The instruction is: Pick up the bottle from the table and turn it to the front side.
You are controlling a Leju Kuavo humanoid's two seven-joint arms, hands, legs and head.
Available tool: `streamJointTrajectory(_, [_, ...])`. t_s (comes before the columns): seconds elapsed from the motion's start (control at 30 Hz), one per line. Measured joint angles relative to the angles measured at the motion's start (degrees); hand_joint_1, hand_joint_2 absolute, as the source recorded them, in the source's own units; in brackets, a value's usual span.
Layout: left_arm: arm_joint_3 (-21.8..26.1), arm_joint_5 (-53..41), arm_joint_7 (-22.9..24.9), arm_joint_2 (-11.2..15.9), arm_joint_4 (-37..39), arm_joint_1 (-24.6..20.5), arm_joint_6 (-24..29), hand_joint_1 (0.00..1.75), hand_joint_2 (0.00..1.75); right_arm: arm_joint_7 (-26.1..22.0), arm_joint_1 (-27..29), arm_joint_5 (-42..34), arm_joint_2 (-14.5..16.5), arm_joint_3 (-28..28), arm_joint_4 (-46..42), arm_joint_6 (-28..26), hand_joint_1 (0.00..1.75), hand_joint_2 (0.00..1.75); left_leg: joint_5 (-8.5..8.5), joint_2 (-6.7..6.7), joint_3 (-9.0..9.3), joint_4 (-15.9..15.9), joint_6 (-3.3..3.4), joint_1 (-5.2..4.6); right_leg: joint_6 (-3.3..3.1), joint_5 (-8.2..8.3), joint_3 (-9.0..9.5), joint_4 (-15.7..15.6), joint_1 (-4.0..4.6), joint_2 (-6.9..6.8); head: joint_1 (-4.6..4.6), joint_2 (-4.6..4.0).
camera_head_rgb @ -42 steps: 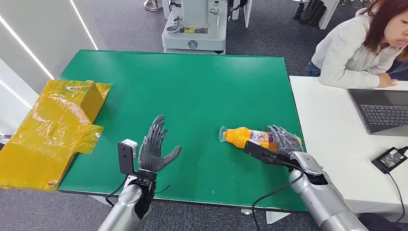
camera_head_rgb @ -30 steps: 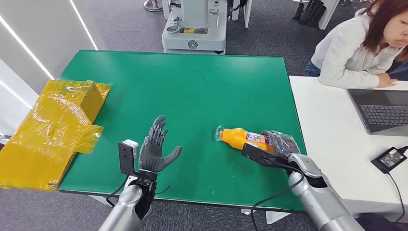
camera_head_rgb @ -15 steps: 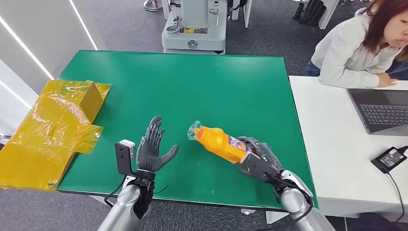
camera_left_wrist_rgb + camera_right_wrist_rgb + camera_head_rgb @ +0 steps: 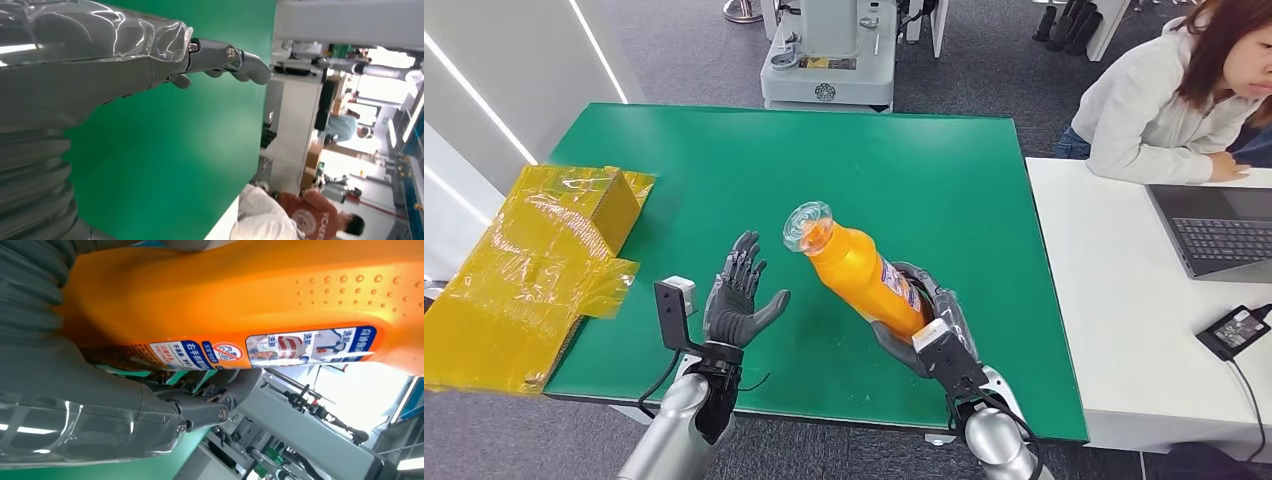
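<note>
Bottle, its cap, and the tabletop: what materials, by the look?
Bottle: looks like opaque orange plastic, smooth and semi-gloss, with moulded raised dots and a glossy printed label in the right wrist view. Cap: clear, see-through, shiny, probably plastic. Table: flat matte green top with almost no glare; a mat or coated board, can't tell which.

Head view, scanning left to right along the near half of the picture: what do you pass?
Yellow box → left robot hand → orange bottle in the right robot hand → white table → black power adapter.
</note>
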Motion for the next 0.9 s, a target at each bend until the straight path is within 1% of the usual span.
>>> streamJointTrajectory(0.1, [-0.7,0.8,1.6,0.0,0.0,-1.5,-1.9,0.00,1.75,-0.3,-0.3,0.2,0.7,0.0,0.2,-1.2,1.75,1.75,0.00,0.00,0.00,0.0,0.00,0.00,0.00,0.01,0.00,0.0,0.00,0.00,0.00,0.00])
streamJointTrajectory(0.23, [-1.5,3.0,5.1,0.2,-0.8,-3.2,-5.4,0.00,1.75,-0.4,-1.2,0.2,1.2,-0.1,0.9,-2.6,1.75,1.75,0.01,0.00,0.00,0.0,0.00,0.00,0.00,0.01,0.00,0.0,0.00,0.00,0.00,0.00])
streamJointTrajectory(0.33, [-1.6,5.5,7.9,0.6,-2.1,-3.6,-8.2,0.00,1.75,-0.4,-2.2,0.2,1.3,-0.6,1.6,-3.1,1.75,1.75,0.01,0.00,0.00,0.0,0.00,0.00,0.00,0.01,0.00,0.0,0.00,0.00,0.00,0.00])
streamJointTrajectory(0.43, [-1.7,7.0,9.4,0.9,-3.4,-3.6,-9.9,0.00,1.75,-0.7,-3.2,0.2,1.3,-1.2,2.3,-3.3,1.75,1.75,0.01,0.00,-0.01,0.0,0.00,0.00,-0.01,0.01,-0.01,0.0,0.00,0.01,0.01,0.00])
streamJointTrajectory(0.67, [-2.5,9.2,10.2,1.5,-4.6,-3.6,-12.1,0.00,1.75,-1.4,-4.8,1.2,1.5,-1.7,2.7,-5.1,1.75,1.75,0.01,0.00,-0.01,0.0,0.00,0.00,-0.01,0.01,-0.01,0.0,0.00,0.01,0.00,0.00])
streamJointTrajectory(0.9, [-2.7,8.1,9.5,1.6,-4.7,-4.4,-11.1,0.00,1.75,-0.5,-7.3,-0.6,1.5,-3.0,4.8,-5.1,1.75,1.75,0.02,0.00,0.00,0.0,0.00,0.00,0.00,0.01,-0.01,0.0,0.00,0.00,0.01,0.00])
